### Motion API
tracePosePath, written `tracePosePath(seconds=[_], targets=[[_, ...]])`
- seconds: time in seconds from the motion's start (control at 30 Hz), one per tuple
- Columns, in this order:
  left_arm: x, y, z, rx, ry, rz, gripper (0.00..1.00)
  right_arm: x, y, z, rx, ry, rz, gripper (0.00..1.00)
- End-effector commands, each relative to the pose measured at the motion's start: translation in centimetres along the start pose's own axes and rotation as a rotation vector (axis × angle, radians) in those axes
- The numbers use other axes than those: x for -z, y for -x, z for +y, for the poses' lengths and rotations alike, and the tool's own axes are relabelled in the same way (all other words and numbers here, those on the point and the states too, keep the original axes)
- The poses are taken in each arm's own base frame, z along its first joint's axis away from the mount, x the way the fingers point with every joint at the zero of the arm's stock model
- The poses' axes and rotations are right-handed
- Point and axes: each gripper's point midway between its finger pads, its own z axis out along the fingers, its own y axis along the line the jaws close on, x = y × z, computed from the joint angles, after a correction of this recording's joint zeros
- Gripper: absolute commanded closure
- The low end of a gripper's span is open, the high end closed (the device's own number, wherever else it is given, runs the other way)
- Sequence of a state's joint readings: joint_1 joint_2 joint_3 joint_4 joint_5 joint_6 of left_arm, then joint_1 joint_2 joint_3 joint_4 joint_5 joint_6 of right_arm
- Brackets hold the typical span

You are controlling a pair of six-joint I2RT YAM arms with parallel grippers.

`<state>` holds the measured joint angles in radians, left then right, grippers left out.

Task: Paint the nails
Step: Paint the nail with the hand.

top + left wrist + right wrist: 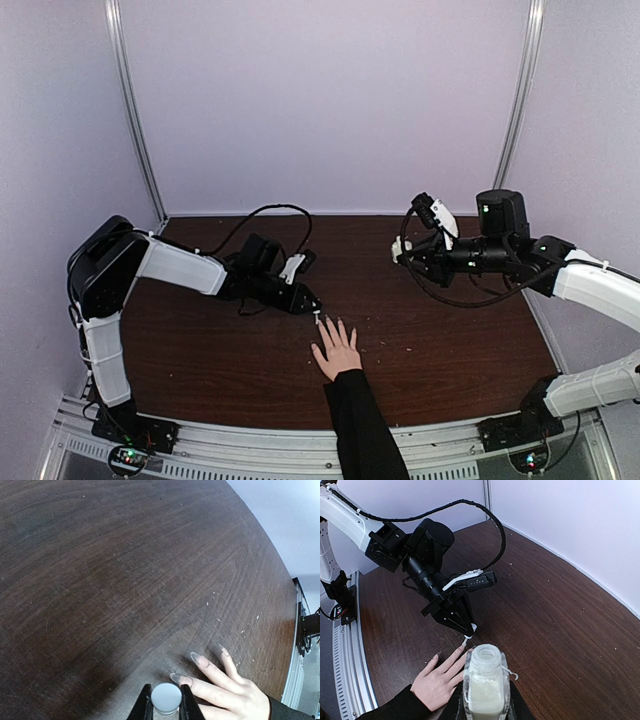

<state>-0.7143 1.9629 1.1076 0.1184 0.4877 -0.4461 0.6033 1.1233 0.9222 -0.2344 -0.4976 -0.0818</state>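
Note:
A light-skinned hand (338, 352) with a black sleeve lies flat on the dark wooden table, fingers spread. Its long nails show in the left wrist view, on the middle (181, 679), ring (199, 658) and little finger (224, 651). My left gripper (166, 688) is shut on a white brush cap (166, 698), and its small brush (465, 641) hangs just above the index fingertip. From above, that gripper (314, 312) is at the fingertips. My right gripper (486, 703) is shut on an open clear bottle (485, 685) of whitish polish, held above the table at the right (400, 251).
The table (450, 340) has white walls behind and on both sides, with metal posts in the back corners. A black cable (265, 212) loops over the left arm. An aluminium rail (250, 435) runs along the near edge.

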Motion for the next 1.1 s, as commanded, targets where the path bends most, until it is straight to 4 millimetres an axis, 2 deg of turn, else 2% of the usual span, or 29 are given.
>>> tracePosePath(seconds=[0.0, 0.5, 0.9, 1.07], targets=[[0.2, 1.4, -0.3, -0.041, 0.012, -0.034, 1.0, 0.6, 0.7, -0.3, 0.007, -0.021, -0.036, 1.0], [3.0, 3.4, -2.3, -0.109, 0.015, -0.081, 1.0, 1.0, 1.0, -0.2, 0.014, -0.024, -0.051, 1.0], [1.6, 1.8, -3.8, -0.18, 0.014, 0.016, 1.0, 1.2, 1.1, -0.3, 0.016, -0.029, -0.054, 1.0], [1.1, 1.5, -3.6, -0.185, 0.023, 0.04, 1.0, 1.2, 1.1, -0.3, 0.016, -0.03, -0.053, 1.0]])
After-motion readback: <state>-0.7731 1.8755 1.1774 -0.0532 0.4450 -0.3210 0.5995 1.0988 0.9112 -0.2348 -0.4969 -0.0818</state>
